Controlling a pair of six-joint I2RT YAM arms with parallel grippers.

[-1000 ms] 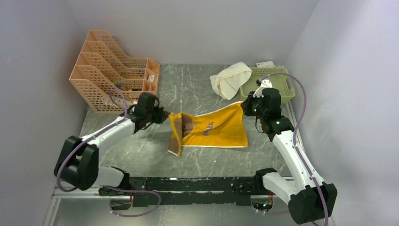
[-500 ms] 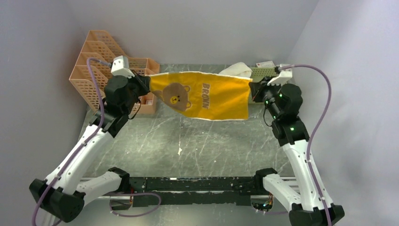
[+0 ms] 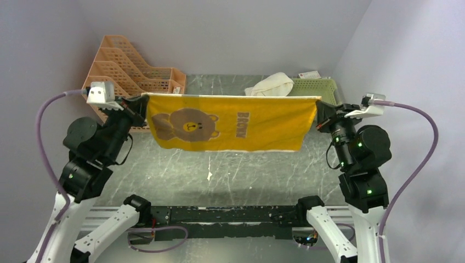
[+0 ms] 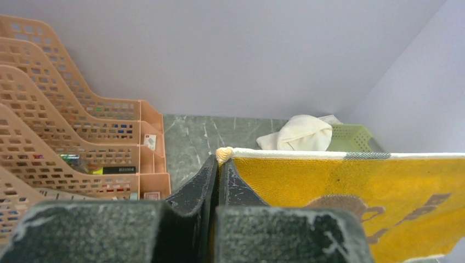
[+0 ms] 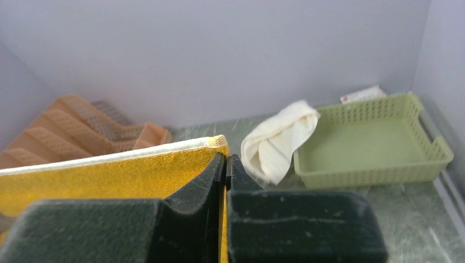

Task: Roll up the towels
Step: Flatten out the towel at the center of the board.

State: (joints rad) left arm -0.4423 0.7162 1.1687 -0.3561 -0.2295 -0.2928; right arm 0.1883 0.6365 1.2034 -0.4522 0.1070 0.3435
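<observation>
Left gripper (image 3: 143, 104), right gripper (image 3: 318, 110) clamp one yellow towel (image 3: 257, 123) — one cream towel (image 3: 271, 86) behind.

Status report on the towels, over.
Left tool and right tool shut on yellow towel corners, stretched in air. Cream towel beside green basket. Nothing blocking.

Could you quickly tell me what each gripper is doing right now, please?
Left gripper: shut on the yellow towel's corner.
Right gripper: shut on its opposite corner.
</observation>
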